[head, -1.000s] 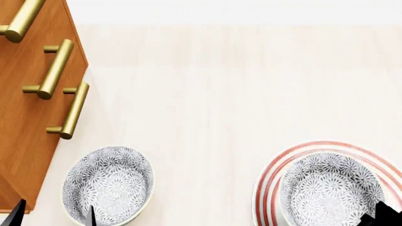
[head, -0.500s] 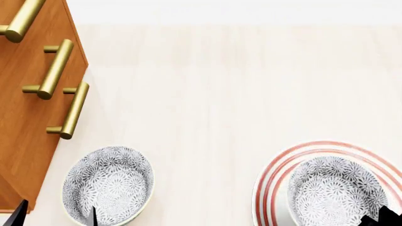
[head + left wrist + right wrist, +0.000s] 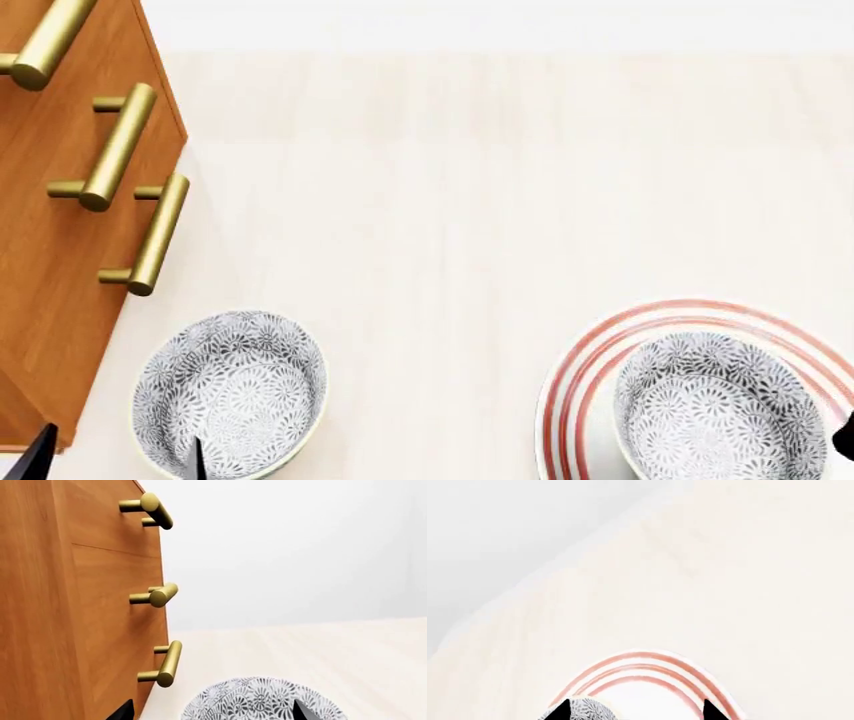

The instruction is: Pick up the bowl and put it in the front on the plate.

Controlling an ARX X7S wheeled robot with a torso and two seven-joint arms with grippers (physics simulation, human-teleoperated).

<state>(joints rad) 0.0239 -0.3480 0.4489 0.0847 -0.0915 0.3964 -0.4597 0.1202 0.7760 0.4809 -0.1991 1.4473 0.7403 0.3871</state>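
The bowl [image 3: 721, 408], white with a dense grey-blue flower pattern, sits inside the red-ringed plate [image 3: 577, 385] at the lower right of the head view. In the right wrist view only its rim [image 3: 587, 711] shows, by one fingertip, on the plate [image 3: 640, 665]. My right gripper [image 3: 637, 713] is open, its tips far apart and holding nothing. In the head view only a black sliver of the right gripper [image 3: 843, 440] is visible at the right edge. My left gripper [image 3: 212, 713] is open near an identical bowl [image 3: 257, 700], which also shows in the head view [image 3: 230, 392].
A wooden cabinet [image 3: 54, 260] with brass bar handles [image 3: 158, 235] stands at the left, close to the left bowl and the left gripper [image 3: 118, 458]. The pale wooden tabletop [image 3: 441, 220] stretches back to a white wall.
The bowl on the plate has shifted slightly right. The right gripper has let go of its rim and drawn back almost out of the head view. The left arm has not moved.
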